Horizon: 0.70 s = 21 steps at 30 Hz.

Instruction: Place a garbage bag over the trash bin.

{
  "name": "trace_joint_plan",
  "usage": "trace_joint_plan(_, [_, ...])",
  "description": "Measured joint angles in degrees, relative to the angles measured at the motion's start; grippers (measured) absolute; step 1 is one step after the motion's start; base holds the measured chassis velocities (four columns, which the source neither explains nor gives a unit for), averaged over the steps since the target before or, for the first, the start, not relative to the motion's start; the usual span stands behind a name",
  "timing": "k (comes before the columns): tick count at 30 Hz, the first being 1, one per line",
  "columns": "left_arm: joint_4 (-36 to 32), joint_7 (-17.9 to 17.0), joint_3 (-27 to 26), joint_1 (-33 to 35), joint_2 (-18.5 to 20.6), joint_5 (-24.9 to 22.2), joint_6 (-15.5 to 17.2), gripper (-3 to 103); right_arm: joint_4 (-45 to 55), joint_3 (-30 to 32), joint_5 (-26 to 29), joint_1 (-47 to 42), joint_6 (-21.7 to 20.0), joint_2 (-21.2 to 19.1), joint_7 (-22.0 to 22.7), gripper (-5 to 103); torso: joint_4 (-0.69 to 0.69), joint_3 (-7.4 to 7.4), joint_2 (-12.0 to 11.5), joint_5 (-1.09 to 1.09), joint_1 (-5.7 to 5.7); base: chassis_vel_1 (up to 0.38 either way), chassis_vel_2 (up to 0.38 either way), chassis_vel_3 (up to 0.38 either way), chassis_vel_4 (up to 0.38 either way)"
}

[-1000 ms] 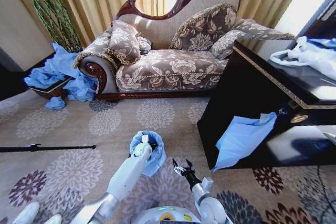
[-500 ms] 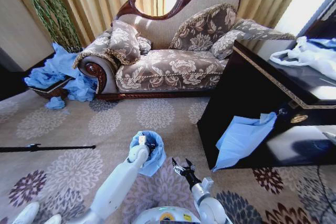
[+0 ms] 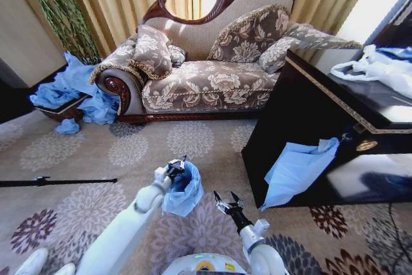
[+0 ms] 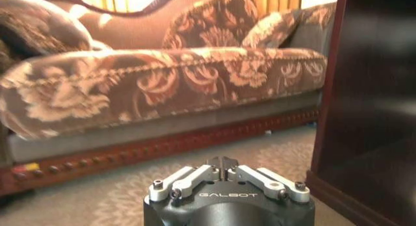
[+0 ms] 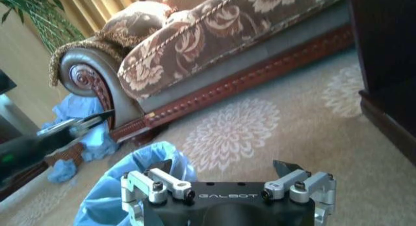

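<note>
- The garbage bag (image 3: 182, 188) already drapes over the trash bin (image 3: 187, 178) on the carpet (image 3: 96, 152).
- Left gripper (image 3: 176, 166): fingers closed, empty, above the rim.
- Right gripper (image 3: 226, 199): spread open, empty, beside the bag; both hands are withdrawing.

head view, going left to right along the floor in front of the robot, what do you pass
Black rod lying on the carpet → left gripper → garbage bag on the trash bin → right gripper → flat light-blue sheet hanging from the dark cabinet.
</note>
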Motion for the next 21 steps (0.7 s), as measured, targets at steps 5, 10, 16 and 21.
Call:
trace_joint_plan(5, [-3.2, 3.4, -9.5, 8.9, 0.6, -0.4, -1.8, 22, -0.3, 2.9, -2.2, -0.8, 1.5, 2.7, -3.3, 100, -0.01, 0.0, 0.0, -0.01, 0.0, 0.0, 0.0, 0.0, 0.0])
trace_joint_plan(10, [-4.8, 5.1, -18.6, 16.5, 0.0, -0.8, -3.4, 43, -0.9, 4.7, -4.0, -1.4, 2.7, 4.7, -6.0, 100, -0.01, 0.0, 0.0, -0.01, 0.0, 0.0, 0.0, 0.0, 0.0])
trace_joint_plan(16, [-5.1, 9.2, -24.9, 23.3, -1.4, -1.2, -5.8, 64, -2.7, 6.7, -7.6, -0.9, 4.5, 7.3, -8.1, 100, 0.0, 0.0, 0.0, -0.01, 0.0, 0.0, 0.0, 0.0, 0.0])
trace_joint_plan(21, [-4.6, 14.2, -26.6, 25.3, -2.2, -4.1, -6.6, 76, -2.6, 8.0, -12.6, -0.9, 6.3, 9.1, -8.3, 100, -0.01, 0.0, 0.0, -0.01, 0.0, 0.0, 0.0, 0.0, 0.0])
